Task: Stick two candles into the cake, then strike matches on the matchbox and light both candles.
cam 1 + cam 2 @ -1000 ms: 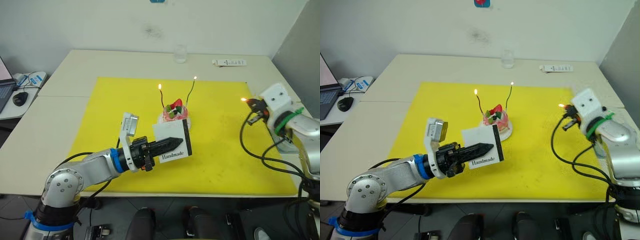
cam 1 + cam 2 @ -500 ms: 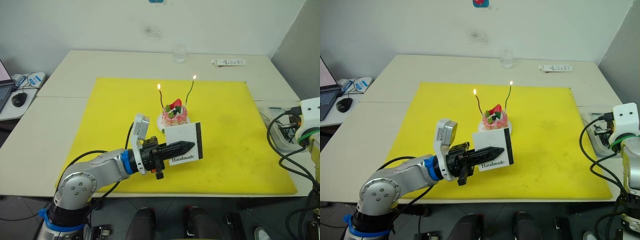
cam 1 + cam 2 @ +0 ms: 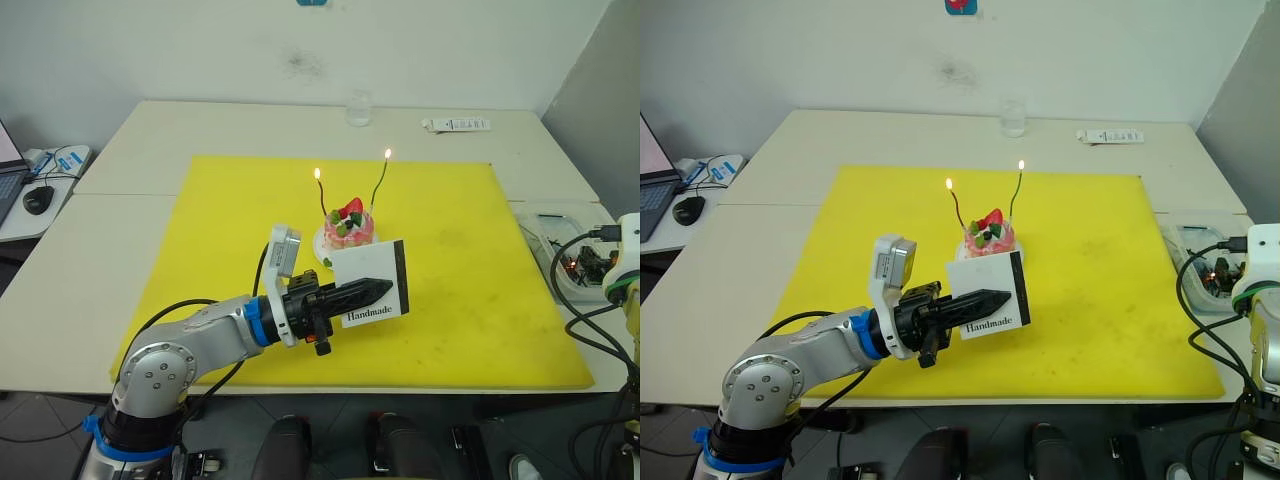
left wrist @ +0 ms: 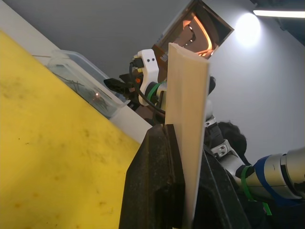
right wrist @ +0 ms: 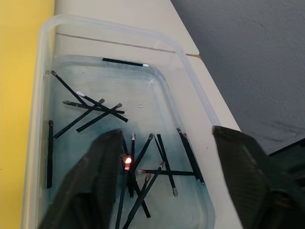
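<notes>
The pink cake [image 3: 347,228] on its white plate stands mid-mat with both candles stuck in it and burning: the dark red candle [image 3: 324,200] on the left, the green candle [image 3: 379,186] on the right. Just in front of the cake, my left gripper [image 3: 378,289] is shut on the white matchbox [image 3: 366,264], which it holds upright. My right gripper [image 5: 166,132] hangs open over a clear tray [image 5: 43,95] at the table's right edge. Several dark matches [image 5: 90,112] lie in that tray, one match [image 5: 127,161] with a glowing tip.
A yellow mat [image 3: 230,200] covers the table's middle. At the far edge stand a glass [image 3: 359,107] and a white remote [image 3: 458,125]. A mouse [image 3: 40,197] lies on the side table at the left.
My right arm swung from the mat's right edge out over the tray, opened, and the burning match it held now lies in the tray. The left gripper shifted the matchbox slightly right.
</notes>
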`<state>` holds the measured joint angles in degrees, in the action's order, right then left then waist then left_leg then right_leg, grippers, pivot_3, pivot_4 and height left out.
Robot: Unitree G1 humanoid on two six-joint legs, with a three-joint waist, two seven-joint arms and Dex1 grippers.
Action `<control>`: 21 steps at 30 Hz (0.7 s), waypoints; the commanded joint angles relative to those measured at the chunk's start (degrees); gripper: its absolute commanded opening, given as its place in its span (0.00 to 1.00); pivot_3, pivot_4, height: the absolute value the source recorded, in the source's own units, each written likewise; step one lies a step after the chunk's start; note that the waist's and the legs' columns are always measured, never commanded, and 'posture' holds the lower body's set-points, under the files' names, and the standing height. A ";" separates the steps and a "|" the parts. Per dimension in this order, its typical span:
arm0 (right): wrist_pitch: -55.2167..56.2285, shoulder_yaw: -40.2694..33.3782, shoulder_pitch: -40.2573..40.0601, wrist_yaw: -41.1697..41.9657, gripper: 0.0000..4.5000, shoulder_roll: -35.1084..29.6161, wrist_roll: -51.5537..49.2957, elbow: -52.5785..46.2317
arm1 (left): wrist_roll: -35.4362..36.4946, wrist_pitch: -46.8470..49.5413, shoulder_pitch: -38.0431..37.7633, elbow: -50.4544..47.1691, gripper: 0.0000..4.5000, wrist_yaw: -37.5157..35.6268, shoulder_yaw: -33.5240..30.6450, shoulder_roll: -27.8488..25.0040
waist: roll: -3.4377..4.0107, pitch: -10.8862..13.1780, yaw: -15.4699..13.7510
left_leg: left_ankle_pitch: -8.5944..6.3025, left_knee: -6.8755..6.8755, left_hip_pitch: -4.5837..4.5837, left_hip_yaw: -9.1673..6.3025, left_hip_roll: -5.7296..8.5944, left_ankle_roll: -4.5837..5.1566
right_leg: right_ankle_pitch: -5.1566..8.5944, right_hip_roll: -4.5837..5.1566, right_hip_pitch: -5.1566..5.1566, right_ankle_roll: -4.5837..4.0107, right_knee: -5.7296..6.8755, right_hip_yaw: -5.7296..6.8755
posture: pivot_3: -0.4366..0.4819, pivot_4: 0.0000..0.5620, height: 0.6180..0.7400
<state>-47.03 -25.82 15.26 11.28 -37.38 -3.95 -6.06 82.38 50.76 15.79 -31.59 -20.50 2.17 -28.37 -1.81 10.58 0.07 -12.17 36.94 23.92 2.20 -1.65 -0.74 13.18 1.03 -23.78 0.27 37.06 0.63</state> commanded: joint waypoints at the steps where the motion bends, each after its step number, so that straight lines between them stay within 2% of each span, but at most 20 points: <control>1: 2.05 -2.45 1.08 -1.11 1.00 -0.43 -0.33 -2.12 | 1.39 -0.26 0.54 -1.84 0.00 0.09 -0.33 0.18 | 0.00 0.00 0.00 | 0.00 0.00 0.00 0.00 0.00 0.00 | 0.00 0.00 0.00 0.00 0.00 0.00 | 0.48 0.27 1.00; 6: 3.70 -2.09 2.46 -1.20 1.00 -0.52 -0.89 -3.44 | 1.72 0.03 0.25 -1.76 0.00 -0.13 -0.50 -0.33 | 0.01 0.00 0.02 | 0.00 0.00 0.00 0.00 0.00 0.00 | 0.00 0.00 0.00 0.00 0.00 -0.01 | 0.48 0.27 1.00; 11: 2.43 0.41 2.63 3.29 1.00 -1.13 -3.95 -9.67 | 2.87 1.24 -0.33 -1.07 0.00 1.08 -1.18 -2.38 | 0.01 0.00 0.02 | 0.00 -0.01 0.00 -0.02 -0.02 0.00 | 0.00 -0.02 0.00 0.01 0.00 0.01 | 0.48 0.27 1.00; 15: -0.23 6.98 3.30 15.43 1.00 -2.76 -12.79 -18.00 | 5.58 3.77 -1.11 3.43 0.00 6.21 -1.56 -4.55 | 0.03 -0.01 0.13 | 0.00 -0.01 -0.03 -0.04 -0.06 0.00 | 0.00 -0.05 0.00 0.01 0.03 0.00 | 0.48 0.27 1.00; 18: 1.66 12.76 2.67 26.57 1.00 -6.15 -18.41 -22.44 | 9.41 4.80 -1.40 6.07 0.00 8.77 -2.02 -5.05 | 0.04 0.00 0.10 | 0.00 -0.01 -0.04 -0.15 -0.09 0.00 | 0.00 -0.05 0.00 0.00 0.04 0.08 | 0.48 0.27 1.00; 21: 5.30 15.06 0.71 35.63 1.00 -7.46 -23.58 -24.31 | 14.63 5.63 -1.18 9.07 0.00 12.19 -1.77 -5.17 | 0.01 0.01 -0.15 | -0.01 -0.01 -0.02 -0.19 -0.09 0.00 | 0.02 0.00 0.05 -0.02 -0.04 0.14 | 0.48 0.27 1.00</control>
<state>-44.88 -10.87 16.89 41.74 -43.14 -25.07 -28.24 93.35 56.03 14.18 -23.09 -10.21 1.70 -33.54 -1.80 10.58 -0.08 -12.17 36.93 23.94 2.03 -1.69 -0.74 13.20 1.03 -23.74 0.25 37.00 0.78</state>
